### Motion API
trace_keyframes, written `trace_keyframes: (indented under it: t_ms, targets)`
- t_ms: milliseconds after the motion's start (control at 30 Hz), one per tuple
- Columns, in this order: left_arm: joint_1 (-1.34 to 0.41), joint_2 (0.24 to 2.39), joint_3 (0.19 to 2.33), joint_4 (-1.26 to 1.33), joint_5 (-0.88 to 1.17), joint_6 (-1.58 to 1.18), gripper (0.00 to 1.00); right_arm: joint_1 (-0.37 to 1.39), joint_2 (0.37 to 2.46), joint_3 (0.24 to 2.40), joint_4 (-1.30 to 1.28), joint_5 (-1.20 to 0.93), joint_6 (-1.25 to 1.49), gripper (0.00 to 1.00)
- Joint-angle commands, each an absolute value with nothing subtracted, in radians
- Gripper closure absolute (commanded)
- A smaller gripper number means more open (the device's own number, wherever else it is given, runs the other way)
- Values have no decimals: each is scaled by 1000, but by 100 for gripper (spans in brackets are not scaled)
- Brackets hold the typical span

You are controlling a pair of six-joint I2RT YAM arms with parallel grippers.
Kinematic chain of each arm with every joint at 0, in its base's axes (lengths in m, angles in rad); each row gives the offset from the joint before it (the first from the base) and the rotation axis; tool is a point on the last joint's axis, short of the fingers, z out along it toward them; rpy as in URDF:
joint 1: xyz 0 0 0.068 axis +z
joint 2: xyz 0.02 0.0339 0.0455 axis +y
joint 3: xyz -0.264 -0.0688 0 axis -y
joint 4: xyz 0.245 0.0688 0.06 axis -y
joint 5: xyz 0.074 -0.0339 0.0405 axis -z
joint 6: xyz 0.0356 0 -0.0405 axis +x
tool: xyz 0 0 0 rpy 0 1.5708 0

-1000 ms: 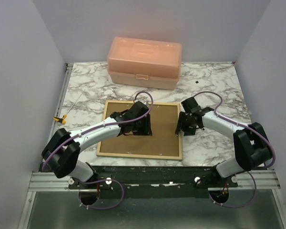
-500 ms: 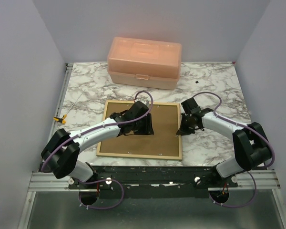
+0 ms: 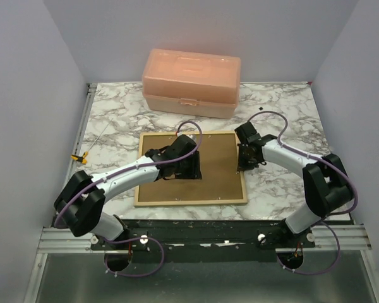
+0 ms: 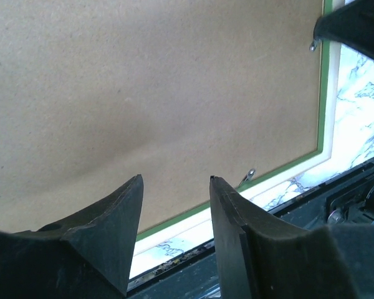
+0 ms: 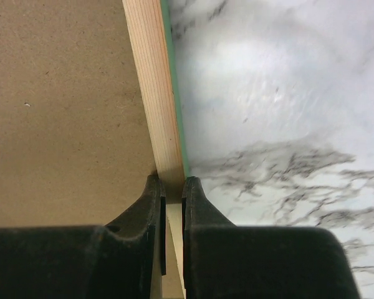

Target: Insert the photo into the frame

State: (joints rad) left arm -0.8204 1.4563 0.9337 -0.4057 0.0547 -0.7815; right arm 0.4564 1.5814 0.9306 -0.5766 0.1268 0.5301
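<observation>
In the top view, the frame (image 3: 189, 202) is seen lying flat on the marble table (image 3: 114, 120), close to its near edge and about midway between the left and right edges. It is well apart from the peach box (image 3: 191, 82) at the far edge. Its pale back is turned up and filled by the brown backing board (image 3: 221, 173). Its long axis runs roughly parallel to the near edge. The left gripper (image 3: 192, 165) is held over the middle of the board. The right gripper (image 3: 245, 163) is set about midway along the right rail, probably to steady or square the frame.

In the left wrist view, the left gripper (image 4: 174, 180) is shown with its fingers apart and nothing between them. The board (image 4: 143, 81) lies beneath, bounded by the green edge of the frame (image 4: 325, 93). A metal tab (image 4: 249, 174) stands up at the rail. The fingers are not in contact with the board.

In the right wrist view, the right gripper (image 5: 171, 180) is clamped on the wooden rail of the frame (image 5: 153, 81).

The photo is not seen in any view. It is judged to lie under the board, but this cannot be confirmed.
</observation>
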Motion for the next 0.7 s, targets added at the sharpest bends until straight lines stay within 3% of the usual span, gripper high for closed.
trace_keyframes:
  t_ms: [0, 133, 233, 267, 300, 400, 500, 667]
  targets:
    - [-815, 1406, 912, -439, 8, -763, 49, 451, 1657, 1017, -663, 399, 386, 99]
    - [-774, 1362, 876, -440, 8, -755, 45, 450, 1739, 1057, -643, 530, 318, 98]
    - [-723, 1309, 831, -439, 22, -750, 44, 449, 1778, 1090, -628, 565, 319, 92]
    - [-699, 1291, 810, -437, 30, -749, 44, 449, 1788, 1109, -638, 576, 339, 71]
    - [-677, 1265, 792, -434, 39, -751, 44, 449, 1795, 1126, -654, 580, 367, 59]
    - [-599, 1184, 721, -438, 53, -755, 44, 449, 1785, 1173, -678, 553, 425, 37]
    - [-536, 1096, 685, -507, -26, -768, 39, 448, 1744, 1183, -680, 507, 476, 23]
    - [-452, 1061, 653, -616, -107, -783, 39, 418, 1688, 1153, -654, 361, 545, 20]
